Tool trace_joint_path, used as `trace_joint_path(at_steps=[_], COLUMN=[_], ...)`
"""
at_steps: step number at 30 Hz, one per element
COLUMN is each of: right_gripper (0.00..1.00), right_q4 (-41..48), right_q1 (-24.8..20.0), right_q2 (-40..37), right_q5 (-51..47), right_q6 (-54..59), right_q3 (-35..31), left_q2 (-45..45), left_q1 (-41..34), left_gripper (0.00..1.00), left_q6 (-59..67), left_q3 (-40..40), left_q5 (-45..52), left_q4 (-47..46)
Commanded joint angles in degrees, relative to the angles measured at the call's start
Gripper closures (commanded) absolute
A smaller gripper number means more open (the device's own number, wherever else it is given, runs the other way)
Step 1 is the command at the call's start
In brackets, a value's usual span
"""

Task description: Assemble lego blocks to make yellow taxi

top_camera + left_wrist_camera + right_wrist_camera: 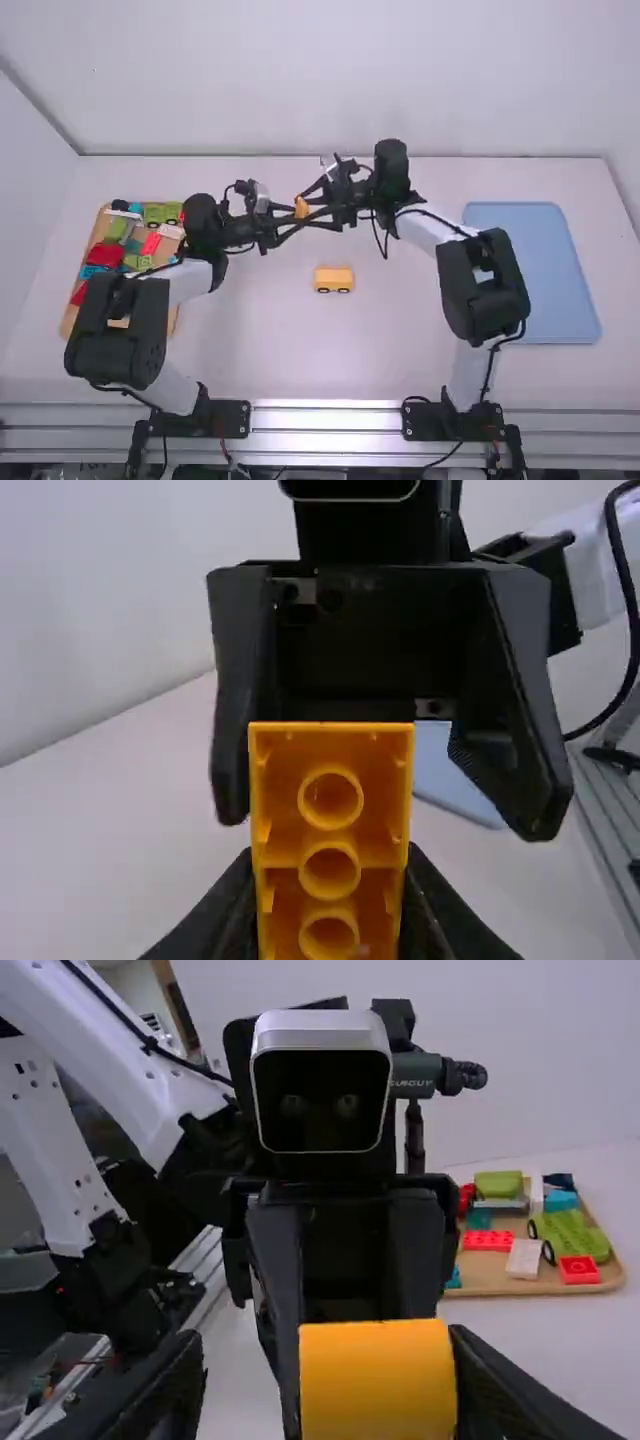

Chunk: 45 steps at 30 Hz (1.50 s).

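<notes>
At far centre, my left end effector (330, 855) pinches the yellow block (283, 830), right end effector (386, 822) spread around it. Likely handover: I'd close right next

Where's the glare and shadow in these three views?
High view: glare on the metal rail at the bottom. Left wrist view: shadow inside the yellow block's tubes. Right wrist view: pale highlight atop the silver camera housing.

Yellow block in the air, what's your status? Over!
Left gripper shut on yellow block. Right gripper open, crowding close. Wheeled yellow piece on table below. Over.
</notes>
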State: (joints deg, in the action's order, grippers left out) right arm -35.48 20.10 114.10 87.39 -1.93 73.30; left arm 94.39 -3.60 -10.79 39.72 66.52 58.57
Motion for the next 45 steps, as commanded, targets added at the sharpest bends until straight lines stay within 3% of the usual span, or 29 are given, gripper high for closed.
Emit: trace_joint_path(at_steps=[1, 5, 19, 45], right_gripper=[0.48, 0.52, 0.49, 0.56], right_q4=[-0.1, -0.1, -0.1, -1.8], right_q1=[0.7, 0.9, 0.1, -0.5], right_q2=[0.8, 0.8, 0.8, 0.8], right_q5=[1.1, 1.3, 0.9, 1.3], right_q6=[0.0, 0.9, 0.9, 0.9], right_q3=[0.9, 0.9, 0.9, 0.9], left_q2=[-0.4, -0.4, -0.4, -0.4], left_q1=[-0.2, -0.2, -0.2, -0.2], left_gripper=[0.98, 0.98, 0.98, 0.98], left_q6=[-0.3, -0.3, -0.4, 0.0], left_q3=[0.1, 0.0, -0.2, -0.2], left_q5=[1.0, 1.7, 1.6, 1.4], left_q4=[0.2, 0.3, 3.6, 3.9])
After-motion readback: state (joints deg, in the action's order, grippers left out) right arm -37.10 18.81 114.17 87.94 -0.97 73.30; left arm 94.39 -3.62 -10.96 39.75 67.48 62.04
